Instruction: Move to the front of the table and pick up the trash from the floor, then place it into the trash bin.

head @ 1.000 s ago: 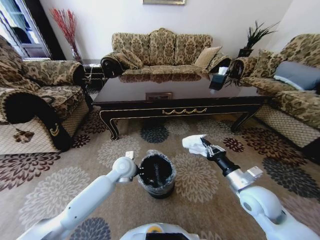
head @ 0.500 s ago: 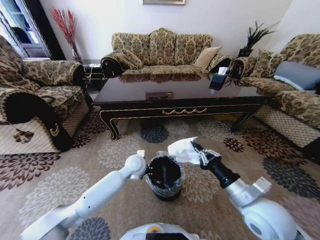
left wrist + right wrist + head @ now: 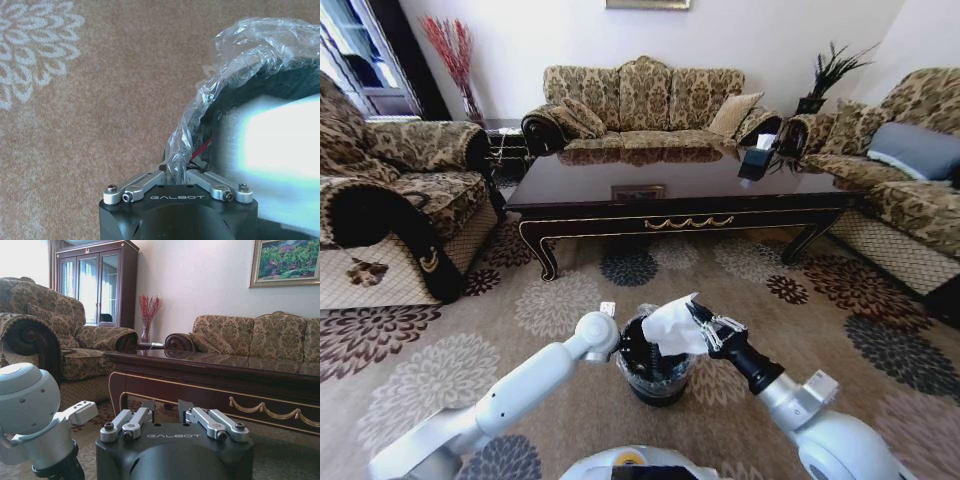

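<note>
- The right gripper point(image 3: 698, 322), low centre in the head view, is open and has let go of a crumpled white paper point(image 3: 670, 327), which is dropping into the bin's point(image 3: 652, 383) mouth.
- The left gripper point(image 3: 175, 172) pinches the bin's liner point(image 3: 240, 55) at the rim, fingers closed on the plastic.
- Open carpet point(image 3: 570, 300) lies between the bin and the table point(image 3: 680, 190) above it.
- Both arms reach inward from the bottom corners.
</note>
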{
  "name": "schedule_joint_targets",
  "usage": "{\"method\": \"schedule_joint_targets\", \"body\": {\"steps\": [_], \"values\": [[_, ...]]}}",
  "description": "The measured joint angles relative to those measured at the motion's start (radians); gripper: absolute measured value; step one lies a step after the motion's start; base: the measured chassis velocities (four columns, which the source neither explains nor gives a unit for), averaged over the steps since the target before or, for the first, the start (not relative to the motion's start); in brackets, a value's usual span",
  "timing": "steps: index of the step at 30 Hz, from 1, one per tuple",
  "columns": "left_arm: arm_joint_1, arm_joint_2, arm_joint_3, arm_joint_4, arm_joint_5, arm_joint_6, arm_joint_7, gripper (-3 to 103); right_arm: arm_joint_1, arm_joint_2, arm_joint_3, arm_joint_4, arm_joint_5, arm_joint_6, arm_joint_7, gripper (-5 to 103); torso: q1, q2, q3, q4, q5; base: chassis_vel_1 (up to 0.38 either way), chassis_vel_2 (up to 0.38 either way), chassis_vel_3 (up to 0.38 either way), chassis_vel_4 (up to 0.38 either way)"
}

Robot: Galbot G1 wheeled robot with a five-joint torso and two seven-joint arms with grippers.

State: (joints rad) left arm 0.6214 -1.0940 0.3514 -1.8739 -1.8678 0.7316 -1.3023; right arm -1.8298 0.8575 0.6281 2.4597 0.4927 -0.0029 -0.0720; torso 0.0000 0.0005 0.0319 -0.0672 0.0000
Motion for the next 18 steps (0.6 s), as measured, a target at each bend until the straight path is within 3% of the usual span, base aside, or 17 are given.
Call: {"method": "schedule_joint_targets", "body": {"steps": [3, 4, 6, 8, 9, 12, 14, 18], "values": [[0.006, 0.000, -0.004, -0.001, 0.005, 0.000, 0.000, 0, -0.005, 0.007, -0.013, 0.003, -0.011, -0.001, -0.008, 42, 0.000, 0.000, 0.000, 0.0000, 0.0000, 0.000, 0.000, 0.000, 0.000], [0.006, 0.000, -0.004, -0.001, 0.005, 0.000, 0.000, 0, -0.005, 0.007, -0.013, 0.003, -0.011, -0.001, -0.008, 42, 0.000, 0.000, 0.000, 0.0000, 0.0000, 0.000, 0.000, 0.000, 0.000], [0.007, 0.001, -0.007, -0.002, 0.005, 0.000, 0.000, 0, -0.004, 0.008, -0.013, 0.005, -0.011, -0.003, -0.009, 53, 0.000, 0.000, 0.000, 0.0000, 0.0000, 0.000, 0.000, 0.000, 0.000], [0.007, 0.002, -0.008, -0.002, 0.005, 0.000, 0.000, 0, -0.004, 0.009, -0.012, 0.005, -0.011, -0.003, -0.009, 53, 0.000, 0.000, 0.000, 0.0000, 0.0000, 0.000, 0.000, 0.000, 0.000], [0.008, 0.004, -0.011, -0.002, 0.005, 0.000, 0.000, 0, -0.003, 0.010, -0.011, 0.005, -0.010, -0.003, -0.009, 63, 0.000, 0.000, 0.000, 0.0000, 0.0000, 0.000, 0.000, 0.000, 0.000], [0.010, 0.009, -0.014, -0.004, 0.007, 0.000, 0.000, 0, -0.004, 0.013, -0.010, 0.005, -0.010, -0.003, -0.009, 69, 0.000, 0.000, 0.000, 0.0000, 0.0000, 0.000, 0.000, 0.000, 0.000], [0.014, 0.018, -0.018, -0.013, 0.019, -0.002, 0.000, 0, -0.006, 0.019, -0.010, 0.003, -0.010, -0.003, -0.009, 80, 0.000, 0.000, 0.000, -0.0001, -0.0002, 0.000, 0.000, 0.000, 0.000], [0.034, 0.043, -0.046, -0.031, 0.027, -0.006, 0.000, 0, -0.010, 0.024, -0.009, -0.003, -0.012, -0.002, -0.010, 86, 0.000, 0.000, 0.000, -0.0001, -0.0001, 0.000, 0.000, 0.000, 0.000]]}}
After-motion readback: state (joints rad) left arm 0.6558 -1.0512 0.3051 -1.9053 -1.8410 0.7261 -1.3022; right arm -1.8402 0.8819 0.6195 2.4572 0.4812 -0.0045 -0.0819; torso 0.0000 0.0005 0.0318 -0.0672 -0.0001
